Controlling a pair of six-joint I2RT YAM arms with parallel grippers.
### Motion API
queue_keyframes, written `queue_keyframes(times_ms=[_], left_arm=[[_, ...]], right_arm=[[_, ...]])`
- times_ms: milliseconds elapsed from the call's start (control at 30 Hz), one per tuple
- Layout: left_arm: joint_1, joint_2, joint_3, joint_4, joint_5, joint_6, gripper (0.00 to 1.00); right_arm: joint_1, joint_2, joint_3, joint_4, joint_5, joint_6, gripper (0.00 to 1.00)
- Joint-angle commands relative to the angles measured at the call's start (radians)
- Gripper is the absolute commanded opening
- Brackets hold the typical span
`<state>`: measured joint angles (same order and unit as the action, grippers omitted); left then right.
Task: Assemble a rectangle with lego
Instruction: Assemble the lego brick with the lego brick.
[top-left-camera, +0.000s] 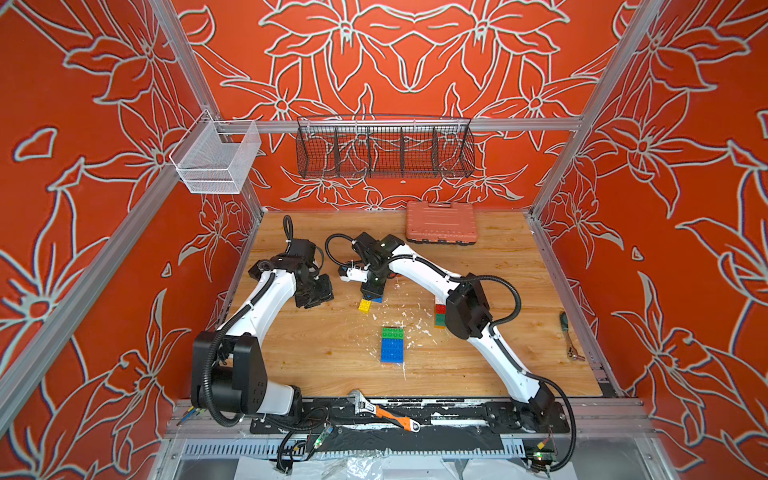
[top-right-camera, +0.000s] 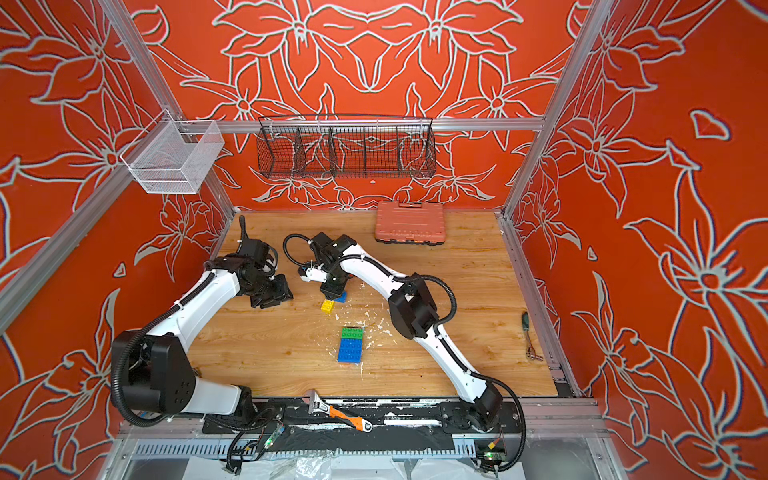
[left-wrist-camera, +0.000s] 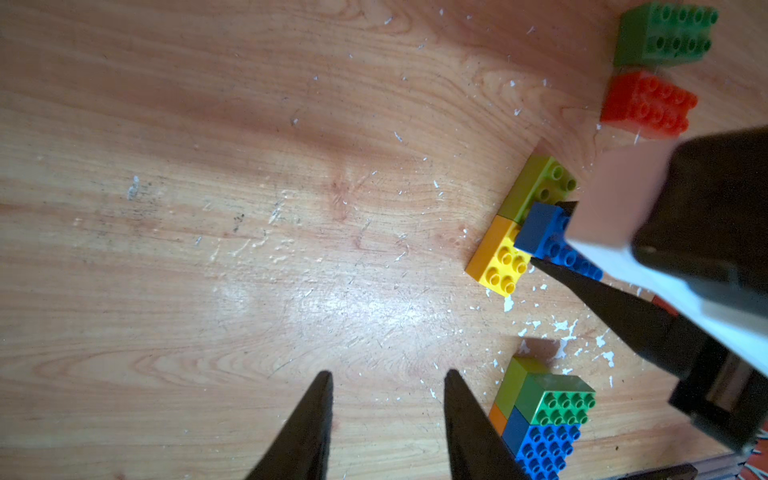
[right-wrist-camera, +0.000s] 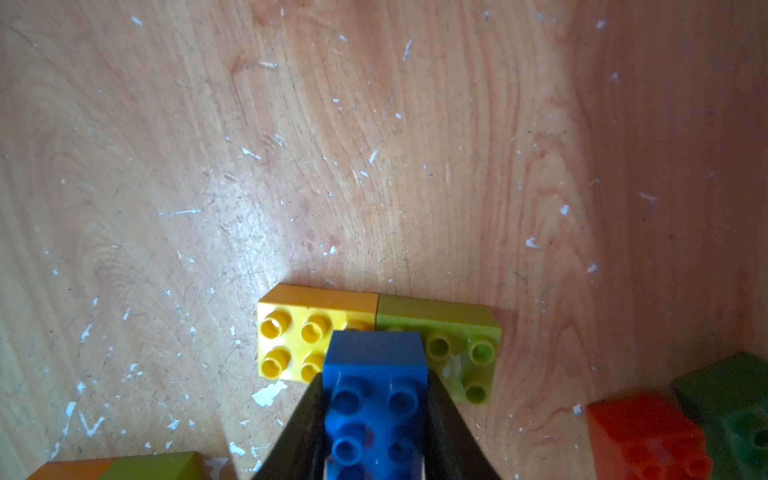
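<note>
Blue brick (right-wrist-camera: 376, 357) pinched by its sides between the two black fingers of the right hand (right-wrist-camera: 376, 380), closed snug on it, studs facing up. Hangs right over the line where a yellow brick (right-wrist-camera: 291, 336) and a lime brick (right-wrist-camera: 457, 332) touch side by side on the desk (top-left-camera: 478, 365), near the middle of the wood in both top views. Hard to tell whether pushed down onto their studs or just above them. A little nearer the front edge, a block of bricks (top-left-camera: 392, 345) lying flat: green on top at the far end, blue on top at the near end, with lime and orange peeking out underneath in the left wrist view. Off to the side, a red brick (left-wrist-camera: 648, 104) and a dark green brick (left-wrist-camera: 665, 33) just beside each other, partly hidden by the right arm's elbow in a top view. Left hand (left-wrist-camera: 388, 374) about half open, holding nothing, over bare wood on the robot's left of the bricks and touching none of them. Little white flakes (left-wrist-camera: 561, 328) sprinkled on the wood around the bricks. Pink ribbed case (top-left-camera: 441, 222) at the back edge of the desk. Wrench with an orange handle (top-left-camera: 384, 413) on the black rail in front. Small tool with a green handle (top-left-camera: 569, 332) by the right edge.
</note>
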<state>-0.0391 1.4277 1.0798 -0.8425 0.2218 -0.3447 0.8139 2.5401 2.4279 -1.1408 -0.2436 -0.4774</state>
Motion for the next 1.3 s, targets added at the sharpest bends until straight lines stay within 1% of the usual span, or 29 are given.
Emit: queue_keyframes(times_ms=[0, 567, 967, 1267], left_arm=[[0.005, -0.016, -0.008, -0.002, 0.001, -0.006, 0.43], [0.004, -0.013, -0.008, -0.005, 0.008, -0.004, 0.43], [0.004, -0.012, -0.007, -0.007, 0.008, -0.001, 0.43], [0.005, -0.006, -0.006, -0.004, 0.013, -0.003, 0.43]], right_arm=[[0.009, 0.02, 0.036, -0.026, -0.005, 0.008, 0.13], [0.008, 0.045, 0.043, -0.037, -0.021, 0.007, 0.09], [0.007, 0.057, 0.053, -0.063, -0.013, 0.043, 0.08], [0.007, 0.057, 0.047, -0.079, 0.003, 0.04, 0.07]])
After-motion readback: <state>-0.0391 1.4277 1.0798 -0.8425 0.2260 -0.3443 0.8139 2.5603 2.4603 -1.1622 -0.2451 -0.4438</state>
